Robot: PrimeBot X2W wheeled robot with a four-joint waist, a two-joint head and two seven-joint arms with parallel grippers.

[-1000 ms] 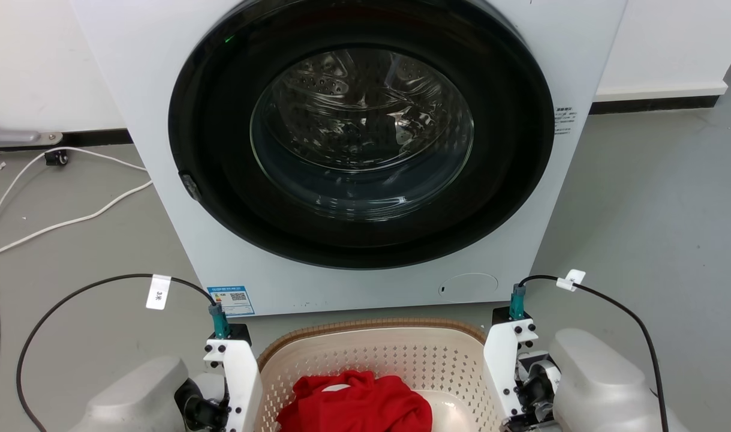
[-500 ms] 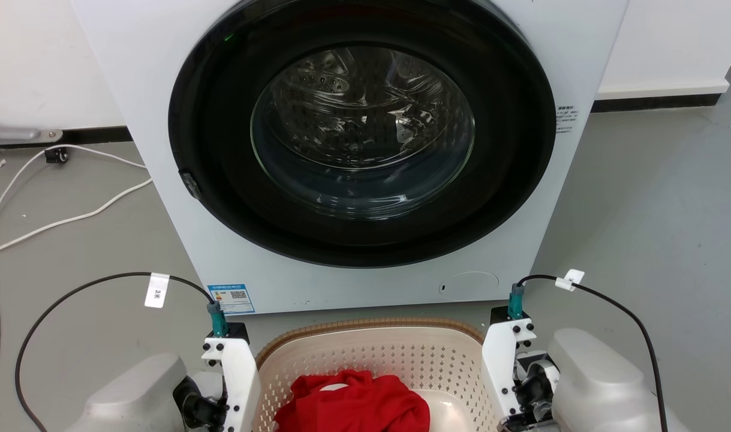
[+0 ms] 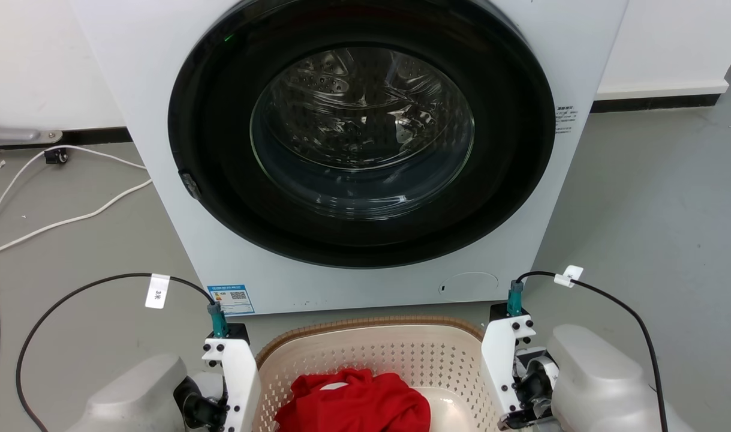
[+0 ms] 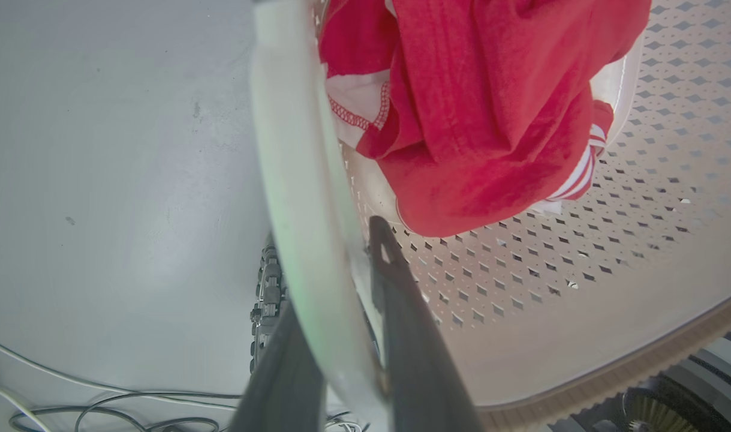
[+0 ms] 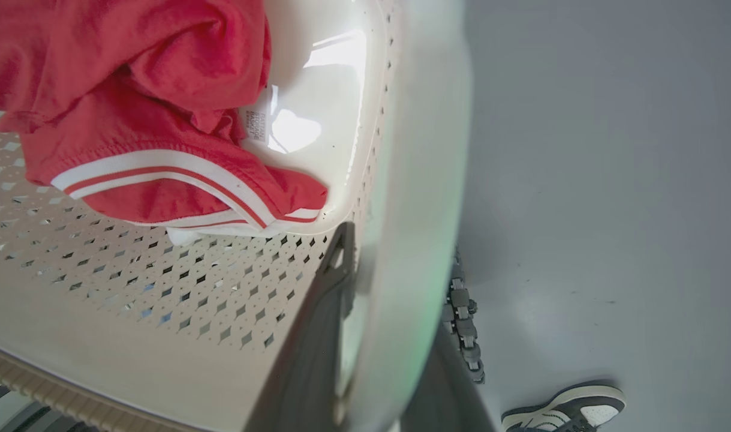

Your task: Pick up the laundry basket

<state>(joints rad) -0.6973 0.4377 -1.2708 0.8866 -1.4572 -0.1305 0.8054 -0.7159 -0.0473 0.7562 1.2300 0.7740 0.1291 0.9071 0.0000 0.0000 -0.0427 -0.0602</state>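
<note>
1. The laundry basket (image 3: 371, 360) sits at the bottom centre of the head view, directly below the front of the washing machine (image 3: 155, 150). Its brown rim (image 3: 371, 323) faces the machine.
2. A red garment (image 3: 353, 405) with white trim lies inside the basket, against the perforated wall.
3. The left gripper (image 4: 323, 258) rises from the bottom centre of the left wrist view. Its two dark fingers straddle the white left handle (image 4: 290, 150). One finger lies inside against the perforated wall and the other lies outside, over the grey floor (image 4: 113, 150). The gripper is clamped on the basket at this handle.
4. The right gripper (image 5: 401, 258) rises from the bottom centre of the right wrist view. It straddles the white right handle (image 5: 425, 150) in the same way, with one finger inside the basket and one outside. It too is clamped on the basket.
5. In the head view, a white wrist bracket stands on each side of the basket, at lower left and lower right. A black cable (image 3: 71, 294) loops away from the left one.
6. The pictures do not show whether the basket's base touches the floor.
7. A white cord (image 3: 71, 217) lies on the floor at the left of the head view.
8. A shoe (image 5: 566, 408) shows in the lower right corner of the right wrist view.
</note>
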